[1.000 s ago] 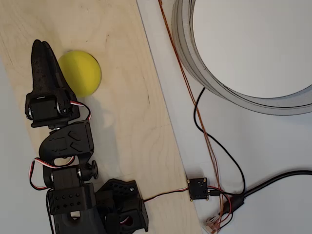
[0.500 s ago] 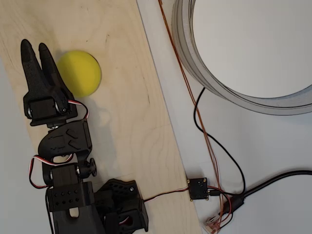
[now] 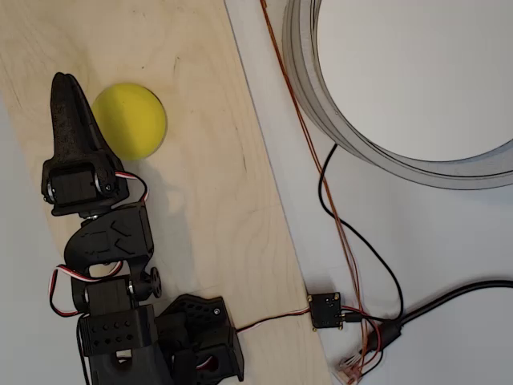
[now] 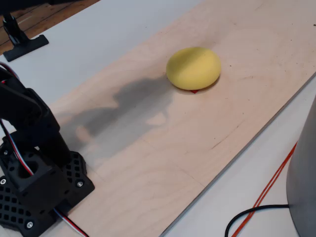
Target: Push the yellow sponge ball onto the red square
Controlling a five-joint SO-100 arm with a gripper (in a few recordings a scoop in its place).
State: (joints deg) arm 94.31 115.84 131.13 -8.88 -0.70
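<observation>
The yellow sponge ball (image 3: 130, 119) (image 4: 193, 68) rests on the plywood board (image 3: 216, 200) (image 4: 197, 143). It lies over the red square (image 4: 193, 91), of which a thin red sliver peeks out under the ball's near edge. In the overhead view my black gripper (image 3: 64, 80) is shut with nothing between its fingers. It sits just left of the ball, its right flank level with the ball's left edge. Whether it touches the ball I cannot tell. In the fixed view its shadow falls on the board left of the ball.
The arm's black base (image 3: 160, 345) (image 4: 34, 187) stands at the board's near-left end. Off the board are a large grey ring (image 3: 385, 152), red and black wires (image 3: 337, 216) and a small black box (image 3: 325, 310). A black stand (image 4: 19, 39) sits far left.
Half a second ago the fingers stood spread apart; now they are closed together again. The ball has not visibly moved.
</observation>
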